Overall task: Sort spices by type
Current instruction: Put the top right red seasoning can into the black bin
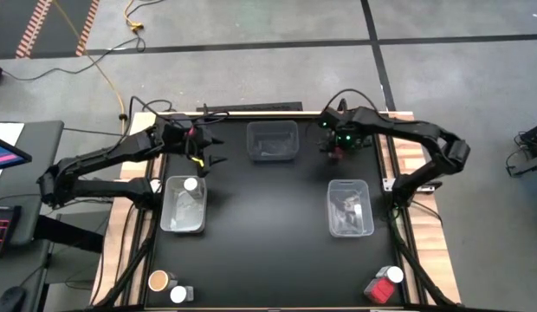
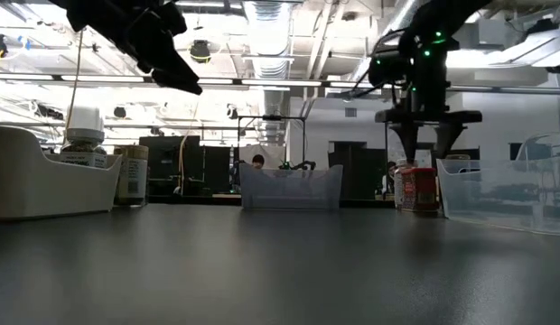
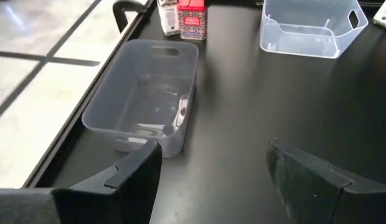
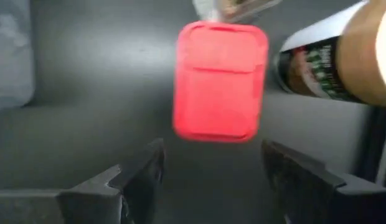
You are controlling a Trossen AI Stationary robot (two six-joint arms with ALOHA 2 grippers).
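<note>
My right gripper (image 1: 338, 146) (image 4: 211, 174) hangs open over the far right of the table. It is just above a red square-topped spice tin (image 4: 220, 81) (image 2: 418, 188) and touches nothing. A tan-lidded round jar (image 4: 342, 62) stands right beside that tin. My left gripper (image 1: 206, 149) (image 3: 211, 180) is open and raised over the far left, holding nothing. A white-capped jar (image 1: 191, 185) (image 2: 81, 135) sits in the left bin (image 1: 184, 217). At the near edge stand a tan-lidded jar (image 1: 158, 280), a white-capped jar (image 1: 178, 295), a red tin (image 1: 378, 290) and another white-capped jar (image 1: 394, 276).
Three clear plastic bins are on the black table: one at far centre (image 1: 273, 130) (image 3: 146, 93), one on the left, one on the right (image 1: 350, 227) (image 3: 311, 28). The middle of the table between them is bare black surface. Cables run across the floor beyond the far edge.
</note>
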